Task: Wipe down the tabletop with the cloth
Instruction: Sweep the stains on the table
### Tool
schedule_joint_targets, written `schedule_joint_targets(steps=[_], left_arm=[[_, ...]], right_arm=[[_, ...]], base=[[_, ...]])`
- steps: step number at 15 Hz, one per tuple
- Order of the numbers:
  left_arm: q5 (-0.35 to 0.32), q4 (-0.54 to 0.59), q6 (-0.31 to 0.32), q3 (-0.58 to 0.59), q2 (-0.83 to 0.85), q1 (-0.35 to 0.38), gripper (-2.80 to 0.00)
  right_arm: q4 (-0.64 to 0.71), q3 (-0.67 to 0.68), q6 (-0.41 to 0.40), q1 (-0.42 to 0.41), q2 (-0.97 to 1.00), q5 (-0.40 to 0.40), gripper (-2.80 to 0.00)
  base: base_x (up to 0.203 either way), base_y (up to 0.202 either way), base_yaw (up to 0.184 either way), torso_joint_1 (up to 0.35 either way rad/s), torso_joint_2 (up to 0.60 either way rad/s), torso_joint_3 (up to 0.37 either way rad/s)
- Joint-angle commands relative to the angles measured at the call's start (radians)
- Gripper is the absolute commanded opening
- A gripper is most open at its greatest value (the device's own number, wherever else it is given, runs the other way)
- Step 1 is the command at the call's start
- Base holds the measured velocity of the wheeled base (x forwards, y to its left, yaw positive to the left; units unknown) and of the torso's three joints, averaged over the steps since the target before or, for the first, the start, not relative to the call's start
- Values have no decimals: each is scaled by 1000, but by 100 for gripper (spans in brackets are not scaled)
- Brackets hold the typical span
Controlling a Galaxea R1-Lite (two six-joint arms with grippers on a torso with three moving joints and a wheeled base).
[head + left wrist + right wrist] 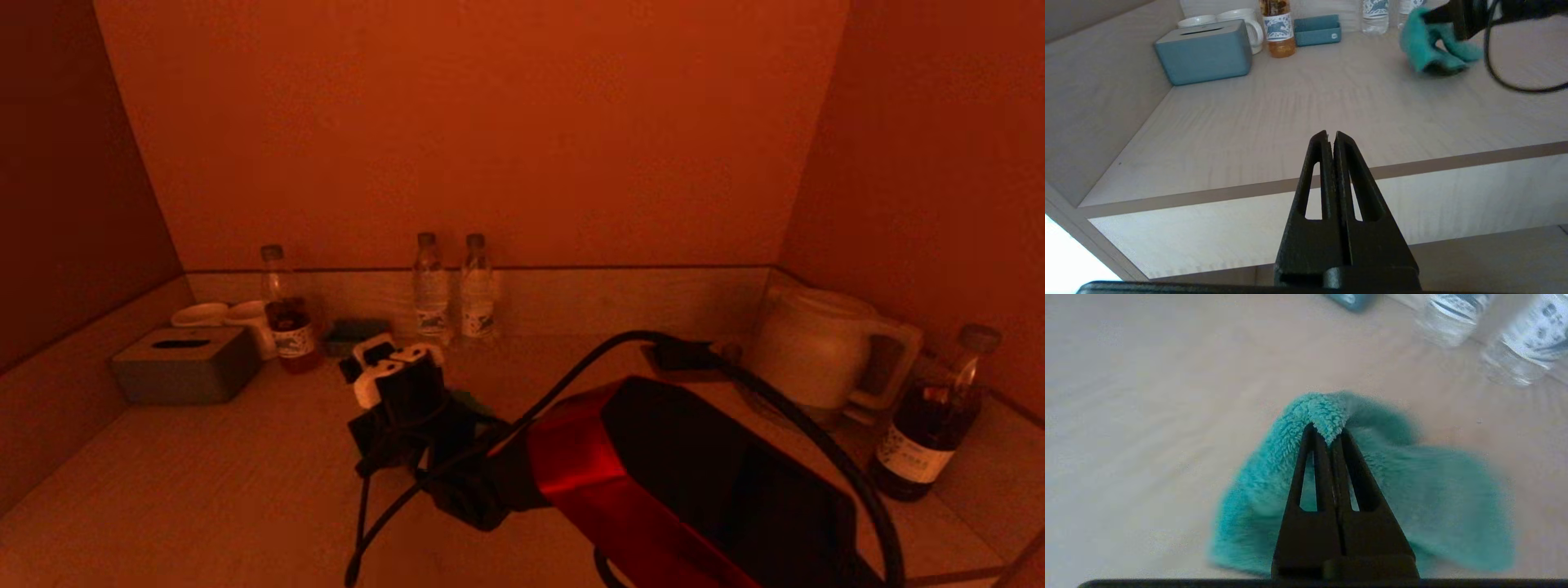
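Note:
My right gripper [1330, 435] is shut on a fold of the green cloth [1412, 494]. The cloth hangs from it down onto the pale wood-grain tabletop [1147, 416] at mid-table, in front of the two water bottles. The left wrist view shows the cloth [1429, 49] bunched under my right wrist, touching the tabletop [1290, 114]. In the head view my right arm [653, 465] reaches in from the lower right and its wrist hides most of the cloth. My left gripper [1330, 136] is shut and empty, held off the table's front edge, out of the head view.
A grey tissue box [186, 365], two mugs [237, 314], a tea bottle [286, 314] and a small teal tray [355, 333] stand at the back left. Two water bottles [453, 286] are at the back centre. A pale kettle [816, 347] and a dark bottle [931, 425] stand right.

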Motion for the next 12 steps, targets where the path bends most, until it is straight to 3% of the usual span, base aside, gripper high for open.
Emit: schedule_joint_targets(steps=[1,5,12], left_arm=[[-1,0,0,0,0,0,-280],[-1,0,0,0,0,-1,-280],[-1,0,0,0,0,0,-280]], right_arm=[[-3,48,14,31,-64,-2,-280],[-5,280,67,90,-275,-2,-280],[-5,514,115,95,-491,-34,-280]], base=[[0,0,0,0,0,0],[0,0,0,0,0,0],[0,0,0,0,0,0]])
